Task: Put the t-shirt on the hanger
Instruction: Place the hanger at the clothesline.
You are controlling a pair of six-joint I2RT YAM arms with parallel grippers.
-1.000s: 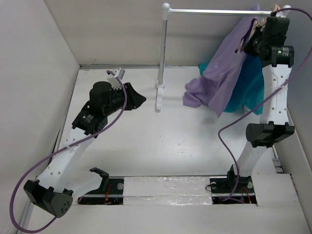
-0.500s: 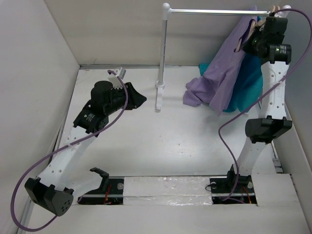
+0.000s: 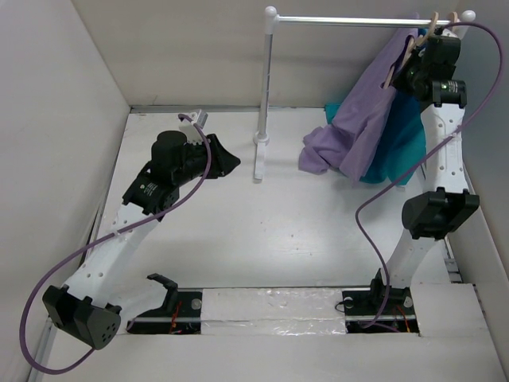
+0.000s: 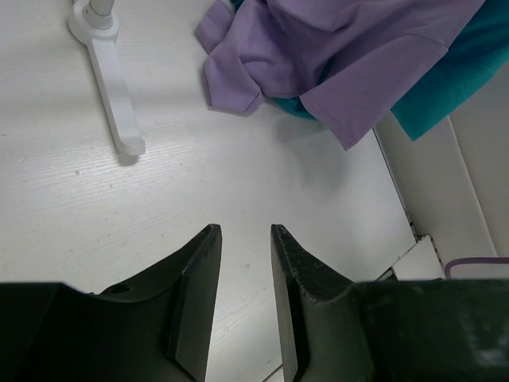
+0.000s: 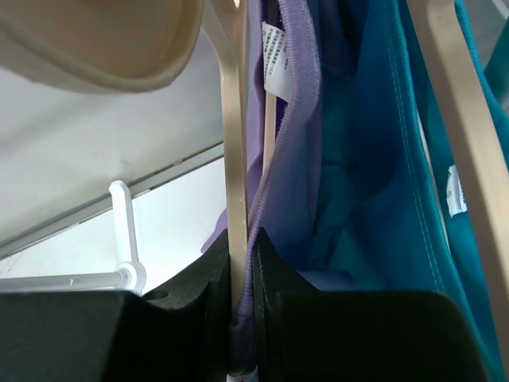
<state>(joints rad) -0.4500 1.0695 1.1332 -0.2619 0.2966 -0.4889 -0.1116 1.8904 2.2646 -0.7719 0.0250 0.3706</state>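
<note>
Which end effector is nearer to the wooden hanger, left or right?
Right. The right end effector grips the hanger by one arm, up at the rail; the left end effector hangs open over the table, far from it.

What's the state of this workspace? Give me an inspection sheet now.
Surface: white table, the shirt's lower end resting on it.
Job's things: lavender t-shirt hangs from the wooden hanger by the rail's right end.
Clutter: teal t-shirt behind the lavender one.
Claws: left claw open, empty, above the table; right claw shut on the hanger's arm, lavender fabric pinched too.
Cables: purple cable loops along each arm.
Surroundings: white walls; rail stand at the back.
</note>
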